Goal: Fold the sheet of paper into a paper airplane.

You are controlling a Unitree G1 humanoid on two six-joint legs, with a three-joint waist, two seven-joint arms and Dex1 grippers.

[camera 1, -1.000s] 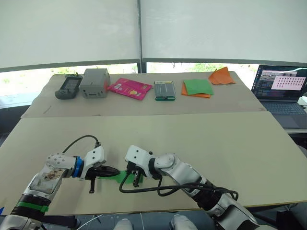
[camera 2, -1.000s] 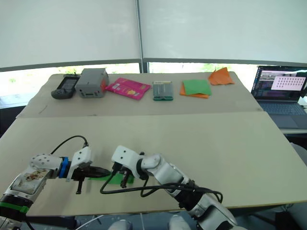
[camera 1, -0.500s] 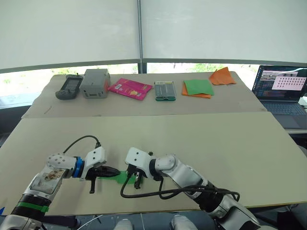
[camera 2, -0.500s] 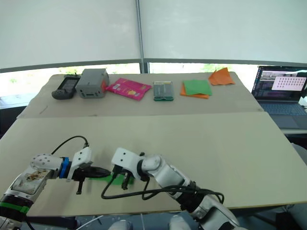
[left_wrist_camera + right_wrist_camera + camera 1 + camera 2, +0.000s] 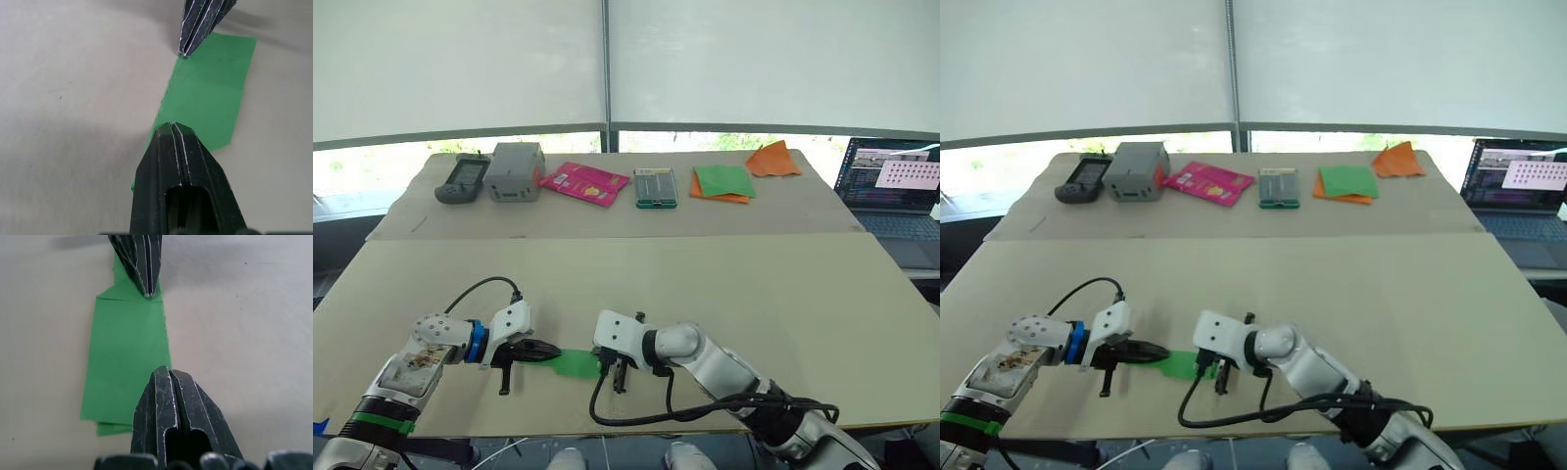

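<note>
While green paper airplane lies flat on worktop near front edge, half-folded narrow strip, both pincers bear on it from opposite ends. Left pincer fingers together, tip pressing one end; right pincer fingers together, tip on other end. Neither clamps it. Paper looks light, thin, floppy, likely to slide or spring open. Best hold: pin layered crease, pinch thick folded edge.

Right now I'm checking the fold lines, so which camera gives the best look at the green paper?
The right wrist view: the folded green paper lies flat, layered edges visible, between both shut end effector tips. The left wrist view shows its far corner. The head views show a small strip between the end effectors.
</note>
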